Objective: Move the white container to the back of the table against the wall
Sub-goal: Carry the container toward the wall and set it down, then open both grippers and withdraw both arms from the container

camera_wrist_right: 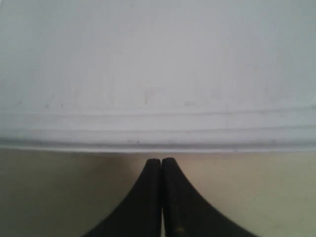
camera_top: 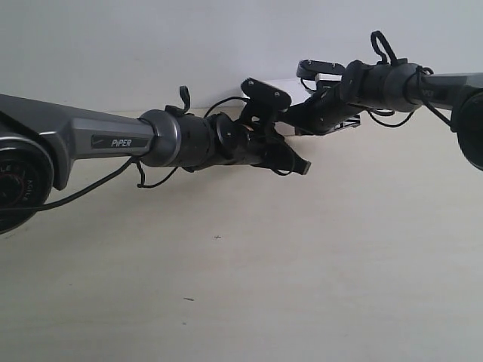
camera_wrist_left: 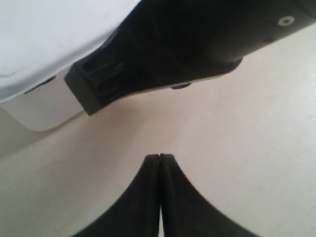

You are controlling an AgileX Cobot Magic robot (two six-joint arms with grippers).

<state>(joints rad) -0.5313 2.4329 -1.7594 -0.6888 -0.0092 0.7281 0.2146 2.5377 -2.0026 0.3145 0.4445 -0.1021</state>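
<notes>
Right wrist view: my right gripper (camera_wrist_right: pixel 161 162), pinched empty, beside the shallow white plastic lidded container (camera_wrist_right: pixel 158 74); left gripper (camera_wrist_left: pixel 159 158) pinched too; probably pushing, needing a square shove wallward

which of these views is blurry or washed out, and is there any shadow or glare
Left wrist view: the container is soft and nearly blown out, the shut left gripper a featureless black shape. Right wrist view: container soft too, rim lines readable, thin shadow along its edge on the table. Exterior view: sharpest, even light, no glare.
</notes>
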